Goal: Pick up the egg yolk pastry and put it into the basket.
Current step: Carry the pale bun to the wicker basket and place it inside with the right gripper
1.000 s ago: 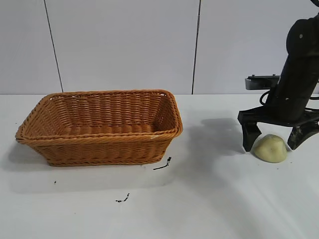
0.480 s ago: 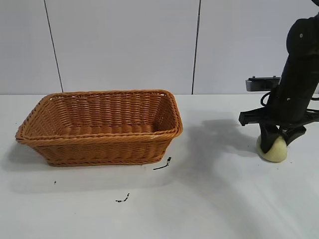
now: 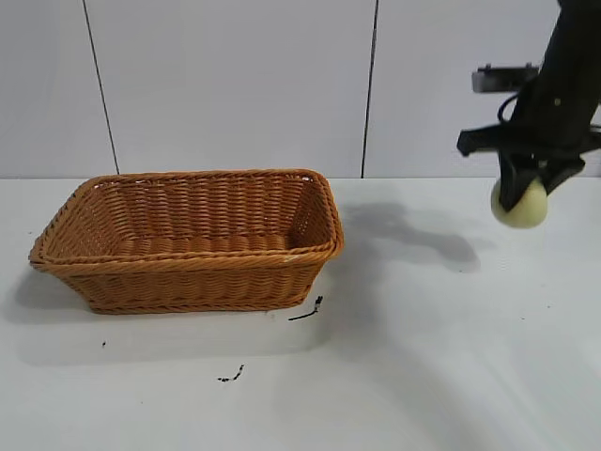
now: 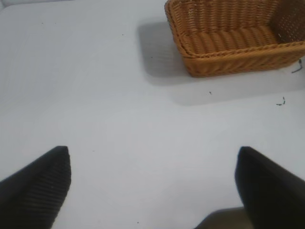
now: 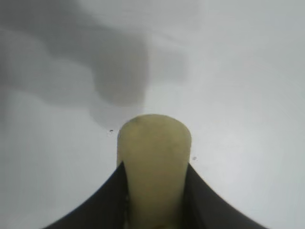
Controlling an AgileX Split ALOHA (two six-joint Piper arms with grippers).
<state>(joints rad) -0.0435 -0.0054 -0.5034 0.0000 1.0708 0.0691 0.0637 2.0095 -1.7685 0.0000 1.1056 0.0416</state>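
Observation:
My right gripper [image 3: 522, 197] is shut on the egg yolk pastry [image 3: 522, 209], a pale yellow-cream bun, and holds it well above the table at the far right. In the right wrist view the pastry [image 5: 154, 162] is squeezed narrow between the two black fingers [image 5: 100, 205]. The orange-brown wicker basket [image 3: 188, 258] stands on the table at the left, empty, far from the pastry. It also shows in the left wrist view [image 4: 228, 52]. My left gripper [image 4: 152, 191] is open and empty over bare table, out of the exterior view.
Small black marks [image 3: 307, 310] lie on the white table in front of the basket's right corner, and another [image 3: 231, 376] nearer the front. A grey panelled wall stands behind the table.
My right gripper closed on the pastry on the table, then lifted it straight up. The basket has not moved.

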